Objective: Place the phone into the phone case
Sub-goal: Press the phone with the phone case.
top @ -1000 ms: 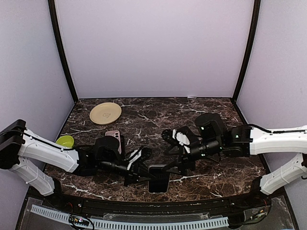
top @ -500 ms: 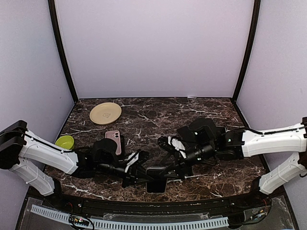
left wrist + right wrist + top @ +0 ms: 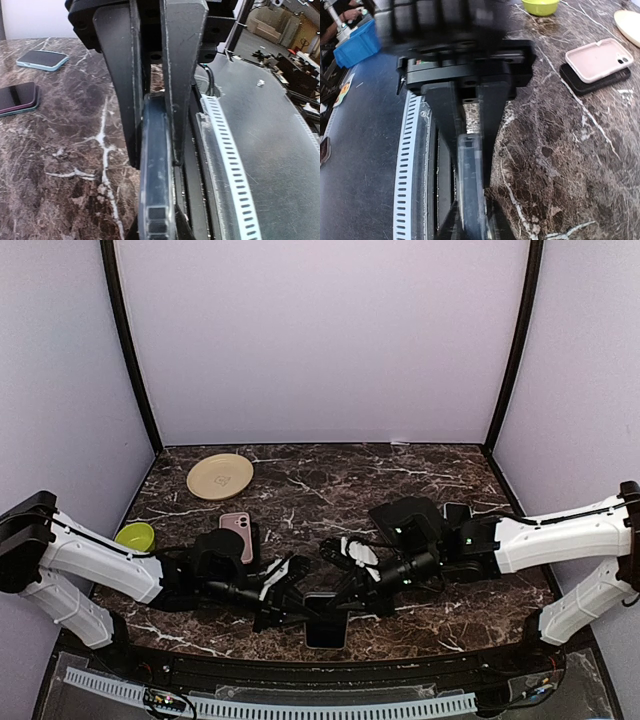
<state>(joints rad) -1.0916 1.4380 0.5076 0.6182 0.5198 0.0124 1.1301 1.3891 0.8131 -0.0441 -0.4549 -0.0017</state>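
Clear case [image 3: 156, 200] at the bench [image 3: 320, 475] edge sits between both tools; left tool [image 3: 154, 160] and right tool [image 3: 471, 195] each clamp it.

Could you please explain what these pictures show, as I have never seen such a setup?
These are two robot arms bolted to a marble table. One picture looks down from above and behind them; the other two come from a camera on each wrist, so the dark bars are its fingers. On the table lie a tan plate, a green bowl and a pink phone case on a dark slab. The left gripper and the right gripper both clamp one clear-edged phone case at the near edge; whether a phone is inside, I cannot tell.
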